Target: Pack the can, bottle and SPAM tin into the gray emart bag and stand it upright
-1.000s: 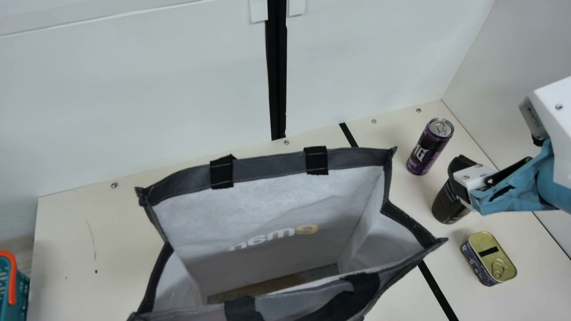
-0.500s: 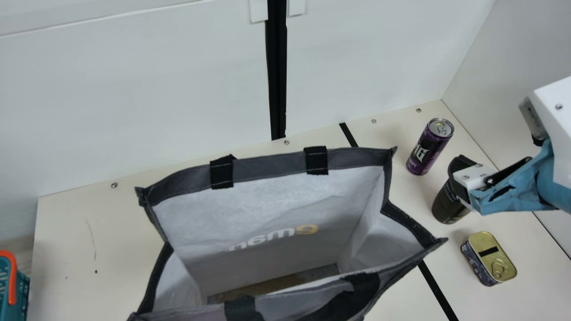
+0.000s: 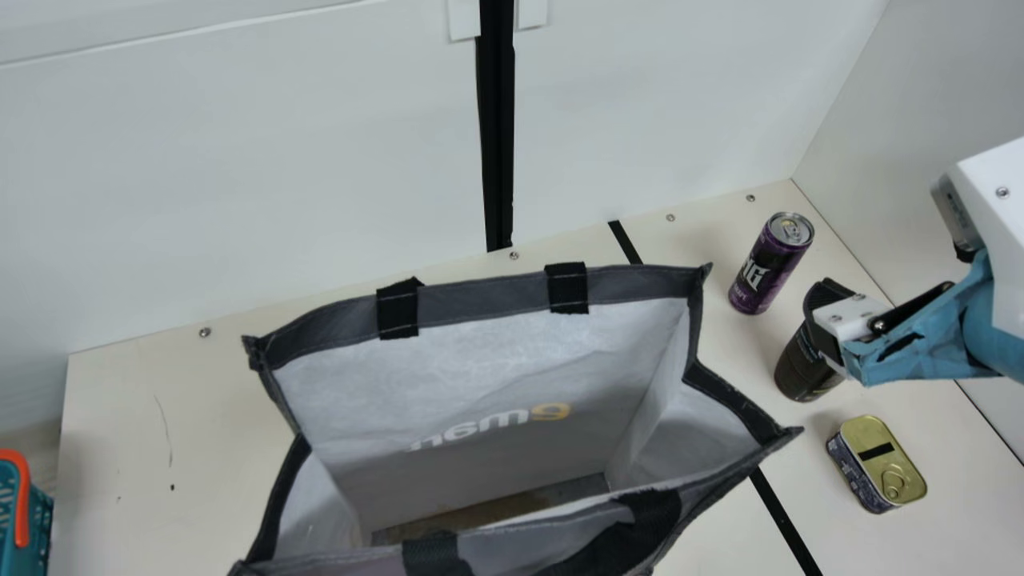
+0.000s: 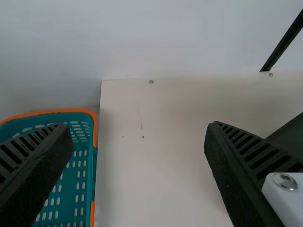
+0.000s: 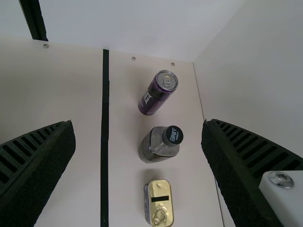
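The main view looks down from close above the open bag (image 3: 480,300), toward the back wall (image 3: 240,200). The left wrist view faces that wall, slanting down over the surface (image 4: 161,175), and shares the basket (image 4: 83,163) with it. The right wrist view slants down from above, sharing the can (image 5: 157,93), bottle (image 5: 154,147) and tin (image 5: 160,202). All three take in the wall's black strip (image 3: 497,136).

On the inner wall of the bag (image 3: 480,368), "emart" stands upside down, its "e" yellow, the rest white, the last letters hard to read. Big white letters ending in "G" stand on the can (image 3: 776,256); print on the bottle (image 5: 158,146) and the side of the tin (image 3: 880,460) is too small to read.
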